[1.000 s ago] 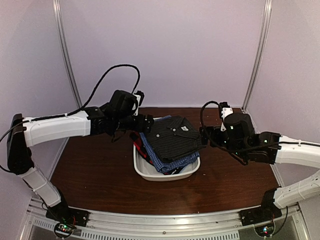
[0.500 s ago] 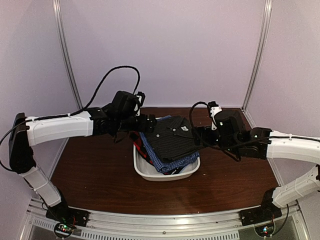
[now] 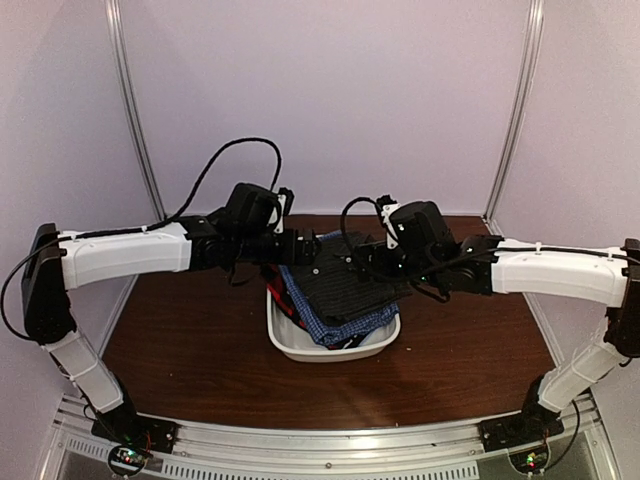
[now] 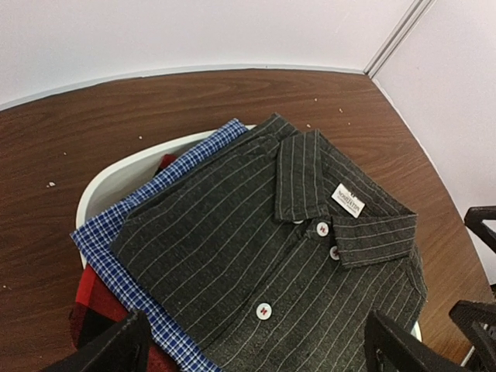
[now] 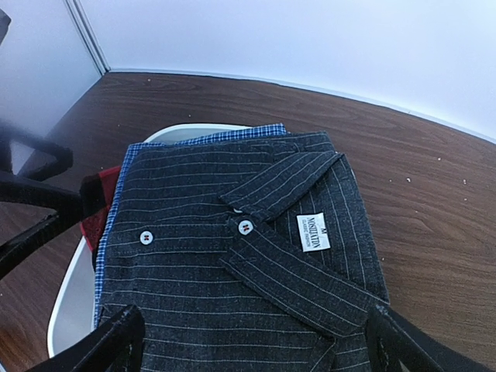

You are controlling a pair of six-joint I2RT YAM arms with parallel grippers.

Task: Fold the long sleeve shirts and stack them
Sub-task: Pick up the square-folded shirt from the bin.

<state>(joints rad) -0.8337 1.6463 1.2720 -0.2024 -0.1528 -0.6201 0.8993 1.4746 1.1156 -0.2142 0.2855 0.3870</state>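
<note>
Near edge: ribbed metal rail [image 3: 330, 440] carrying both arm bases. Behind it, a dark brown wood-grain table [image 3: 180, 350], smooth, flecked with pale crumbs.

Mid-table: white plastic tub [image 3: 300, 348], rounded rim, holding three folded shirts in a stack.
- Top: black pinstripe shirt [image 3: 345, 285], woven, collar up, white buttons [image 4: 264, 311], white neck label [image 5: 313, 231].
- Beneath it: blue-white check shirt [image 3: 345, 328], edge jutting out at the near and left sides.
- Lowest: red-and-dark shirt [image 3: 283, 298], only a strip visible at the tub's left.

Left gripper [image 4: 254, 325] over the stack's left side, fingers [image 4: 116, 349] spread wide, nothing held. Right gripper [image 5: 252, 322] over the right side, fingers [image 5: 108, 341] likewise wide, nothing held. The overhead view hides both finger gaps; the wrist views settle them. Each wrist view catches the other gripper's black tips at its frame edge.

Far: plain pale walls [image 3: 330, 100], two metal corner strips [image 3: 135, 120], and a black cable [image 3: 215, 165] looping over the left arm.
</note>
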